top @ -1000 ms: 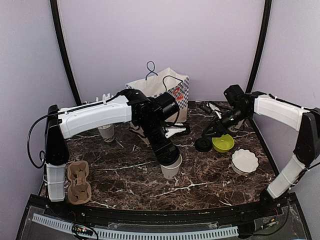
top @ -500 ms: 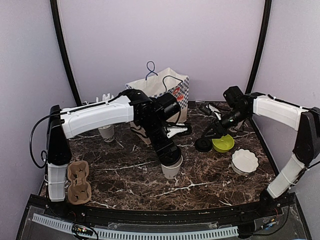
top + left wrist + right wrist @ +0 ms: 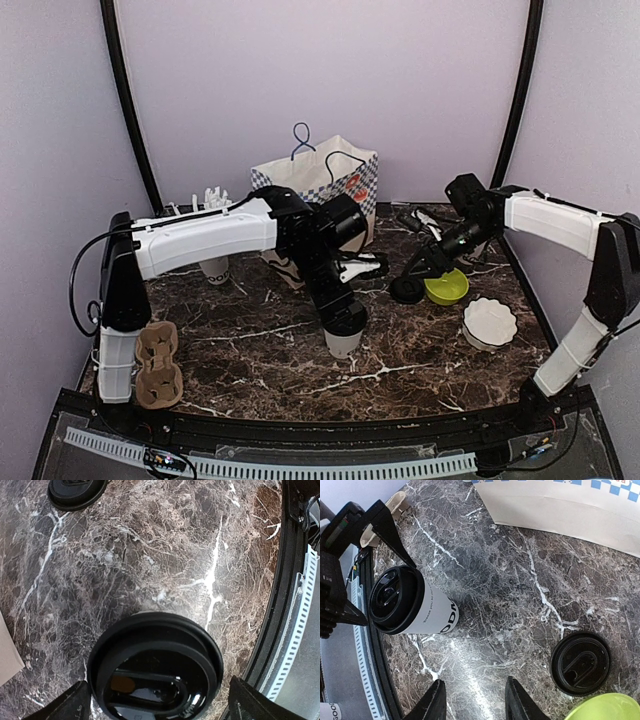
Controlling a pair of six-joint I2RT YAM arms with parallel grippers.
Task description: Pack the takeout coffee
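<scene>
One takeout coffee cup (image 3: 343, 344), white with black lettering and a black lid (image 3: 156, 670), stands on the marble table (image 3: 250, 330); it also shows in the right wrist view (image 3: 427, 612). My left gripper (image 3: 340, 318) hangs straight over it, jaws open, one finger on each side of the lid (image 3: 160, 705), with a small gap showing. A loose black lid (image 3: 405, 290) lies flat on the table (image 3: 580, 662). My right gripper (image 3: 425, 262) is open and empty above the table (image 3: 476, 700), near that lid. A second lidded cup is not in view.
A checkered paper bag (image 3: 315, 195) stands at the back. A cup with white straws (image 3: 213, 268) is behind my left arm. A cardboard cup carrier (image 3: 155, 365) lies front left. A lime-green bowl (image 3: 447, 287) and a white fluted bowl (image 3: 490, 322) sit right.
My left arm has swung a little to the right and its wrist has settled lower over the cup. The cup has stayed put. My right arm has barely moved.
</scene>
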